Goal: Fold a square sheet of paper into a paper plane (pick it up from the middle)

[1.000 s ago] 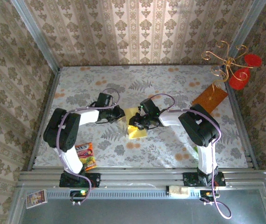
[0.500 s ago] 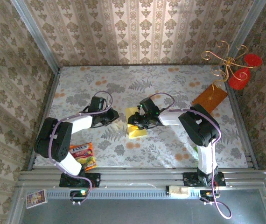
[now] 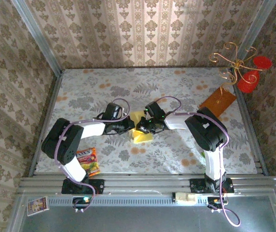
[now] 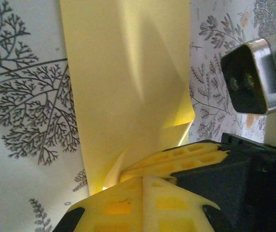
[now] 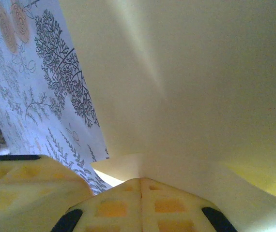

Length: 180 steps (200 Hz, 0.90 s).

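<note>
The square sheet of paper (image 3: 143,137), pale yellow and partly folded, lies mid-table between both grippers. In the left wrist view the paper (image 4: 128,82) shows diagonal creases and a raised flap on its right side. My left gripper (image 3: 130,126) is shut, its fingertips (image 4: 143,180) pressed together at the paper's near edge; I cannot tell whether paper is caught between them. My right gripper (image 3: 141,128) meets it from the right, shut on a lifted fold of the paper (image 5: 196,87), which rises straight from the seam of its fingertips (image 5: 141,181). The right gripper's fingers (image 4: 176,162) rest just beside the left gripper's.
An orange-brown board (image 3: 218,101) leans at the back right under a gold wire stand with red discs (image 3: 247,77). A snack packet (image 3: 88,160) lies by the left arm's base. The floral tablecloth (image 3: 176,92) is walled in on three sides.
My left gripper swung back right to the paper's left edge and shut. My right gripper closed on the paper and stayed at about the same spot.
</note>
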Each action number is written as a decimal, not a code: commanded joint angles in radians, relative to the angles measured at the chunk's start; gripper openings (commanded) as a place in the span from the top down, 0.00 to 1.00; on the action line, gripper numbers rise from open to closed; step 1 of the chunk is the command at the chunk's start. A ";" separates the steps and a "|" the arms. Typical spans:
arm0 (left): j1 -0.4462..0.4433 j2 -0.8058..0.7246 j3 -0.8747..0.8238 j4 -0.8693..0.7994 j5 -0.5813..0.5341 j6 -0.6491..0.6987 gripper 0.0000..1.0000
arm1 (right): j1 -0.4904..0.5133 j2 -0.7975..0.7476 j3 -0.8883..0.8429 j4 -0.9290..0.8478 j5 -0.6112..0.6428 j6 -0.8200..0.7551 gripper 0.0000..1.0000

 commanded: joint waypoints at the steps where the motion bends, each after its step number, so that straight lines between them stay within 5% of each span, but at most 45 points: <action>1: -0.015 0.034 0.021 -0.001 0.017 0.006 1.00 | -0.003 0.047 -0.005 -0.096 0.052 -0.005 0.94; 114: -0.012 0.106 0.063 -0.198 -0.107 0.092 1.00 | -0.015 -0.031 -0.011 -0.006 -0.036 -0.008 0.94; 180: 0.010 0.118 0.093 -0.218 -0.087 0.141 1.00 | -0.042 -0.040 -0.006 -0.062 0.023 -0.083 0.93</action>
